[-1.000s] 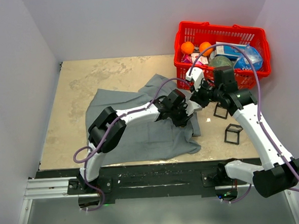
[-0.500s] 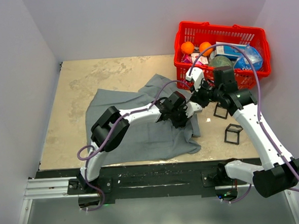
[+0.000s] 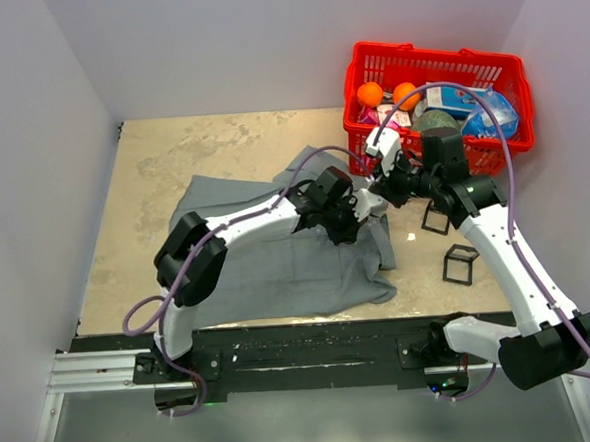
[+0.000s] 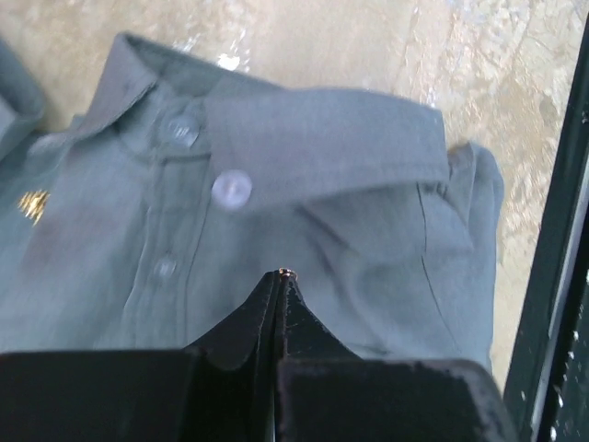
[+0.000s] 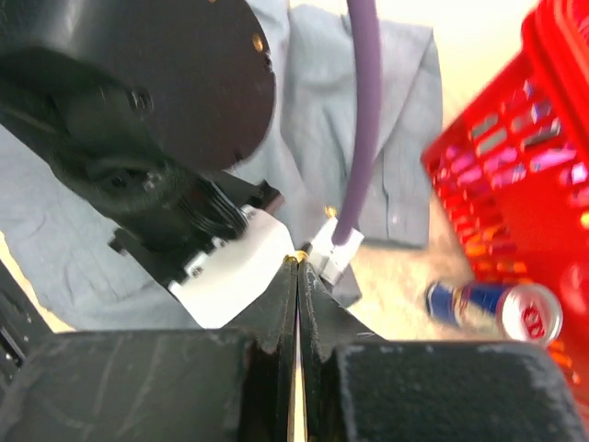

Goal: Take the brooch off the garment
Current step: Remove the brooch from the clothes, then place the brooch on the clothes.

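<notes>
Left fingers (image 4: 282,278): pressed together, the tips meeting in a single point. A tiny glint sits at the very tip, and it cannot be told whether anything is nipped there.
Right fingers (image 5: 296,262): pressed together. A thin yellow line runs down the seam between them, too slim to identify.
Garment (image 4: 368,221): spread on the counter (image 3: 151,160), directly under and ahead of the left fingers. The collar (image 4: 322,120) lies beyond the tips, and the row of white buttons (image 4: 231,189) is just to their left.
Brooch (image 4: 34,204): a small gold mark on the cloth, judged to be the brooch. It lies well to the left of the left fingers, on the far side of the button row, and is apart from them. It is too blurred to show its shape.
Right fingers, position: in the top view they hang just beside the left wrist, over the right-hand part of the garment. The brooch cannot be made out in that view.
Handling, brooch: probably light, small and rigid. A smooth face may slip, and a fine pin would bend easily. Take hold across the edges of the body, not by the pin.
Handling, garment: thin and limp, so it is likely to lift and bunch with the brooch. Pin the cloth down just beside the brooch with the other fingers.
Risk: pulling before the fastening releases may snag or tear the weave.
</notes>
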